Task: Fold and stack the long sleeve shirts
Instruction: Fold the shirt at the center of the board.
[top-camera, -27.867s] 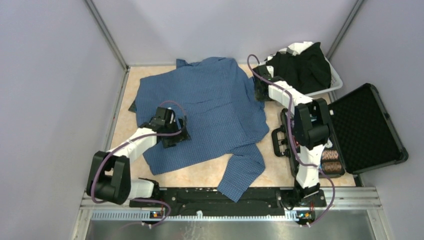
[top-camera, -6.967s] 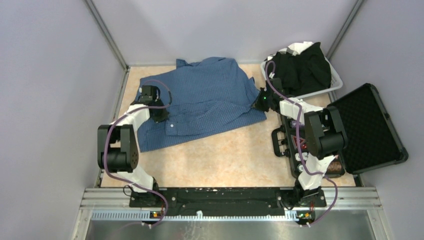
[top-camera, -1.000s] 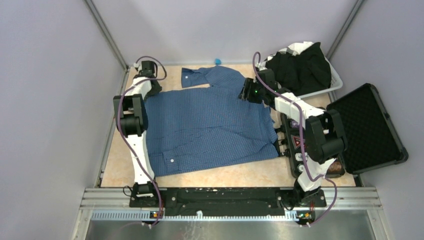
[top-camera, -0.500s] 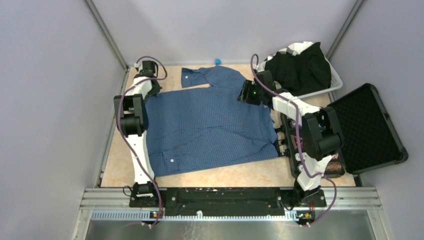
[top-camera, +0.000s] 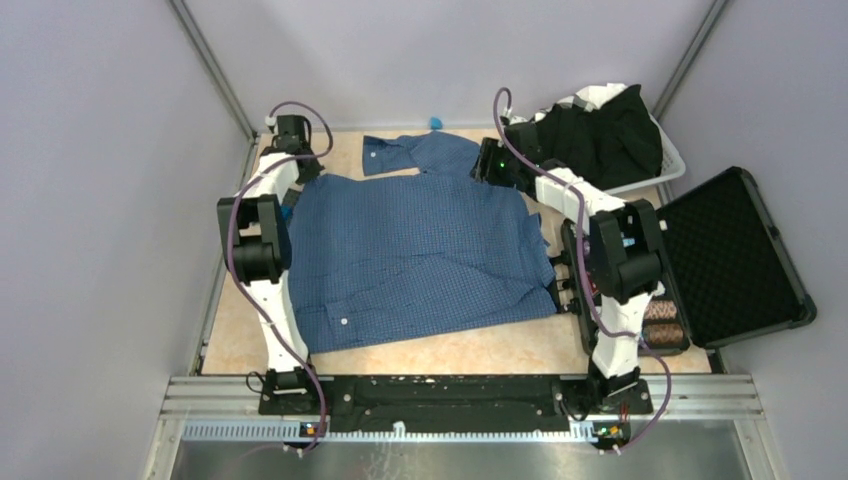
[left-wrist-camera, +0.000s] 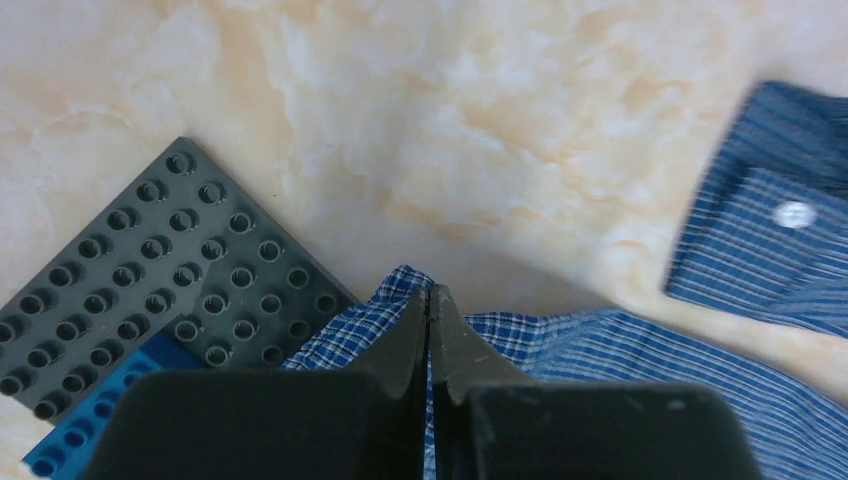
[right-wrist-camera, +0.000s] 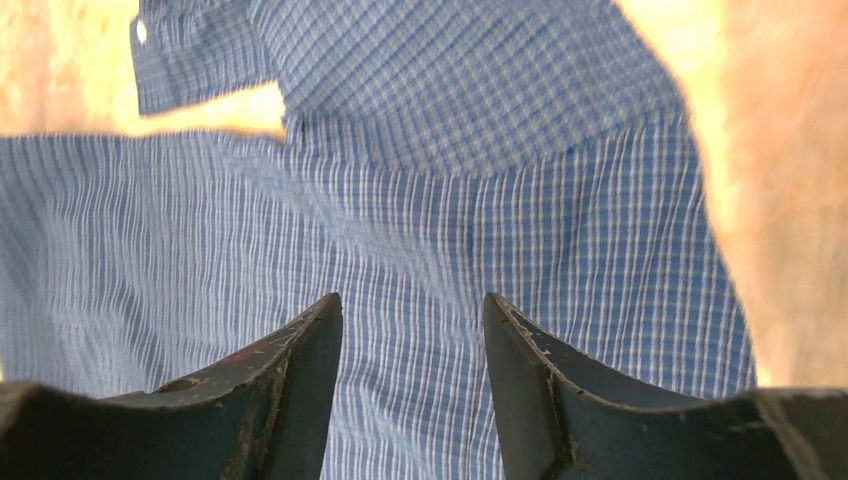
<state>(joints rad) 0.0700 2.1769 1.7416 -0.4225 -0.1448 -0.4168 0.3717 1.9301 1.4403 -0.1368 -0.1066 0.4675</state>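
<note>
Marbled tabletop (left-wrist-camera: 500, 120), studded grey plate (left-wrist-camera: 150, 270) beside left claw (left-wrist-camera: 430, 300) seemingly tight on blue shirt (left-wrist-camera: 620, 350); right claw (right-wrist-camera: 412, 305) apart

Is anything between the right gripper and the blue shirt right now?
Nothing visible. The right gripper hangs open directly over the blue shirt, and only checked cloth shows between its jaws.

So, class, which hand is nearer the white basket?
Right. The right hand is close beside the basket; the left hand is across the blue shirt, at its far-left corner.
</note>
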